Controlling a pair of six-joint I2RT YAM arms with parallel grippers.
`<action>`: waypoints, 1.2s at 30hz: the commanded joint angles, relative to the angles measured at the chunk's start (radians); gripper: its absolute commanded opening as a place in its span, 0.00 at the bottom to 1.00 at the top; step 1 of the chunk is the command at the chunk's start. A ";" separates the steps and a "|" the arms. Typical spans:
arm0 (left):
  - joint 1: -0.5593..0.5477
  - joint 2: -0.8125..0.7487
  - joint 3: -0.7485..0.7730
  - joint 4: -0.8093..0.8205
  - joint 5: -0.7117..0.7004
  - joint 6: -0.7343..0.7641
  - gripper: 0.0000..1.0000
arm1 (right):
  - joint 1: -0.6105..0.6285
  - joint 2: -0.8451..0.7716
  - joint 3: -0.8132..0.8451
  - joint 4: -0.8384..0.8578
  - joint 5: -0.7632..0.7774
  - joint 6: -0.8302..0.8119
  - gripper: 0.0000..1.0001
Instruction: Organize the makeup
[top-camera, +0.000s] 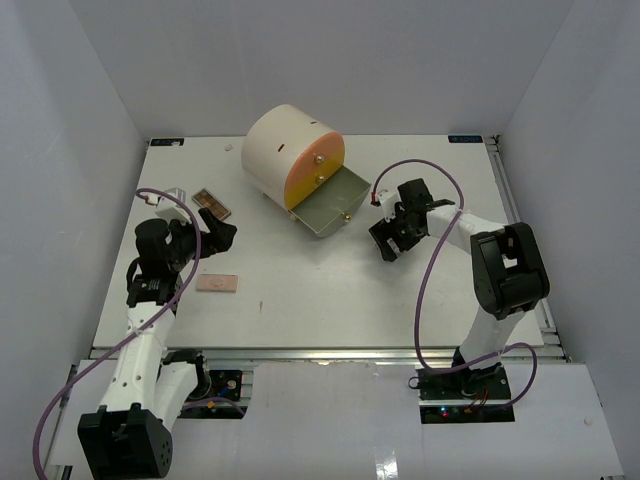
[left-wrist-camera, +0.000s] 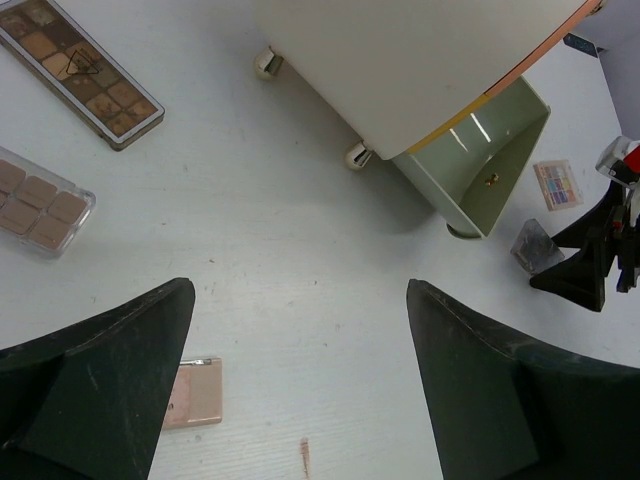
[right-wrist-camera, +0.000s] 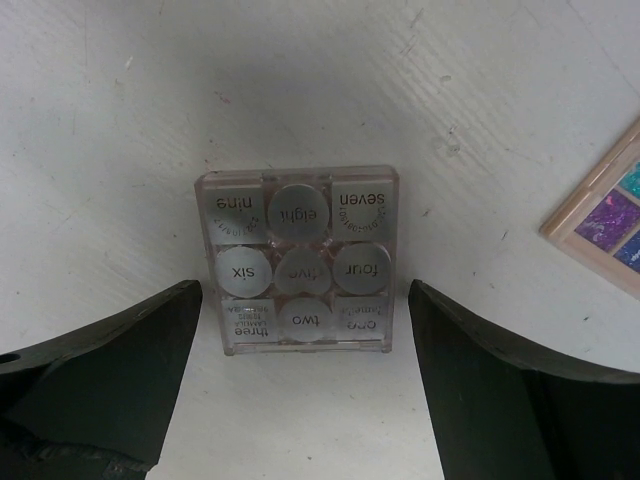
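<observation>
White table (top-camera: 330, 300), drawer unit (top-camera: 290, 155) at far centre, drawer pulled out. Right gripper (top-camera: 390, 238) spread wide, straddling clear nine-pan palette (right-wrist-camera: 297, 262) lying flat right of centre (fingers clear of it). Left gripper (left-wrist-camera: 300, 300) spread wide, holding nothing, near left edge by pinkish flat palette (top-camera: 217, 283). Brown palettes (top-camera: 211, 203) toward far-left corner.

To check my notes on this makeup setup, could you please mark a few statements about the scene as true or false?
1. The lower drawer of the drawer unit stands open. True.
2. The right gripper is shut on the nine-pan palette. False: its jaws are open; the palette lies loose on the table.
3. The left gripper is open and holds nothing. True.
4. A palette lies in the lower drawer. False: nothing shows inside it.
</observation>
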 joint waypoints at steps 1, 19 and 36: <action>0.001 0.011 0.012 0.013 0.034 0.011 0.98 | 0.003 0.021 0.038 0.028 0.011 -0.023 0.95; 0.001 -0.007 0.009 0.010 0.017 0.006 0.98 | 0.052 -0.153 0.189 -0.034 -0.099 -0.046 0.19; 0.001 0.006 0.006 0.004 0.009 0.009 0.98 | 0.233 0.200 0.759 -0.078 0.206 -0.026 0.25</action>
